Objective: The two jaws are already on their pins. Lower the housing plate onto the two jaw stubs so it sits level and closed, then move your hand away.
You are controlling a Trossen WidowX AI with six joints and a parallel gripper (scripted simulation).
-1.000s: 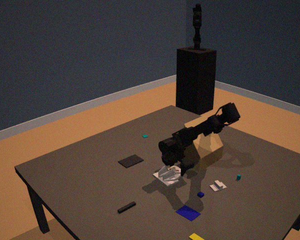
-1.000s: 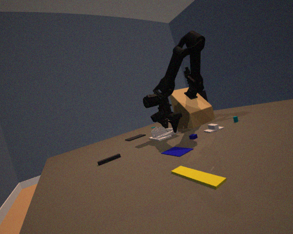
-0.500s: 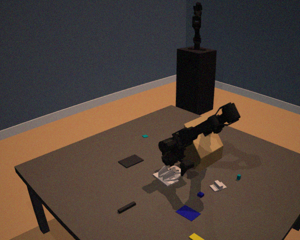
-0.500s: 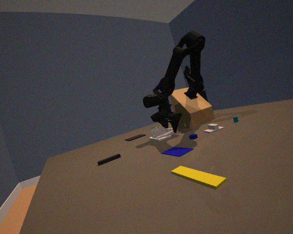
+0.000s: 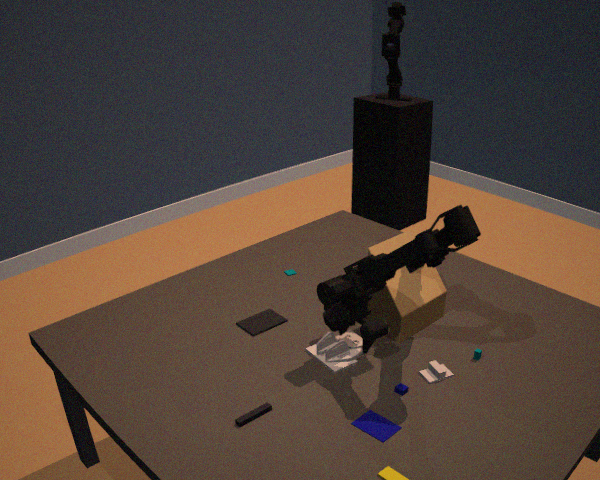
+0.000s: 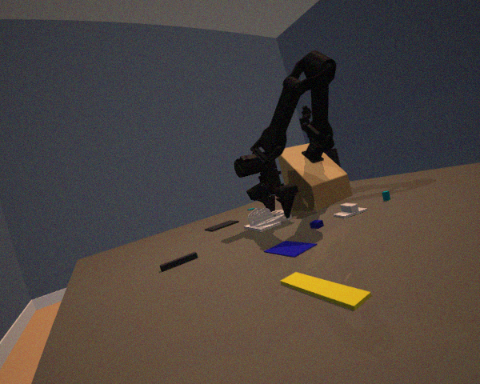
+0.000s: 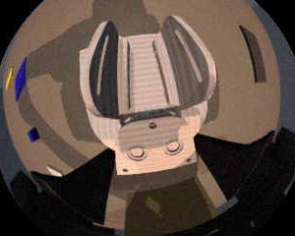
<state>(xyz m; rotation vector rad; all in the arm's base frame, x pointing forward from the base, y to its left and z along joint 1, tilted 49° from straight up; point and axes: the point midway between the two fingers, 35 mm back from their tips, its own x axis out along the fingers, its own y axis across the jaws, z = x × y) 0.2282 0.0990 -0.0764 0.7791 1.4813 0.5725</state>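
Note:
The white housing plate [image 7: 157, 164] lies at the arm-side end of the white assembly in the wrist view, with two ringed round features showing on it. It looks roughly level; any small gap beneath it is hidden. Two curved, slotted jaws, left [image 7: 94, 74] and right [image 7: 192, 66], stand apart beyond it. The assembly's white base [image 5: 335, 367] [image 6: 253, 227] lies on the table. My gripper [image 5: 353, 341] [image 6: 280, 214] [image 7: 153, 145] is open, low over the arm-side end, with one black finger on each side of the housing plate. Whether the fingertips touch it cannot be told.
A tan block [image 5: 419, 320] [image 6: 329, 190] stands under the arm. A small white stand [image 5: 435, 373] [image 6: 349, 210], blue cube [image 5: 401, 389] [image 6: 316, 224], blue sheet [image 5: 376, 426] [image 6: 290, 249], black bar [image 5: 253, 414] [image 6: 178, 262] and dark plate [image 5: 261, 321] [image 6: 222, 226] lie around the assembly.

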